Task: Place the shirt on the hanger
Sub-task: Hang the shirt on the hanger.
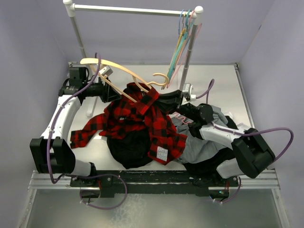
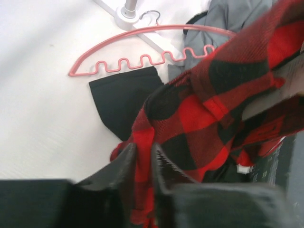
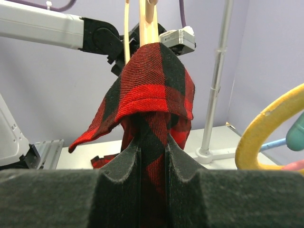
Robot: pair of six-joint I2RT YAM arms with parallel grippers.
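The shirt [image 1: 137,116] drapes over the hanger [image 1: 114,64], right end effector [image 3: 153,147] clenched on the cloth. The left end effector [image 2: 144,161] pinches its fabric.

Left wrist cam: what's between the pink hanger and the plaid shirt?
A plain black garment lies between the pink hanger and the shirt, seen in the left wrist view.

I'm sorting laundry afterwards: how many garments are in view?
4: the plaid shirt, partly over the tan hanger; a black garment under it, toward the near edge; a grey garment to its right; another black garment under the grey one. Others may be buried.
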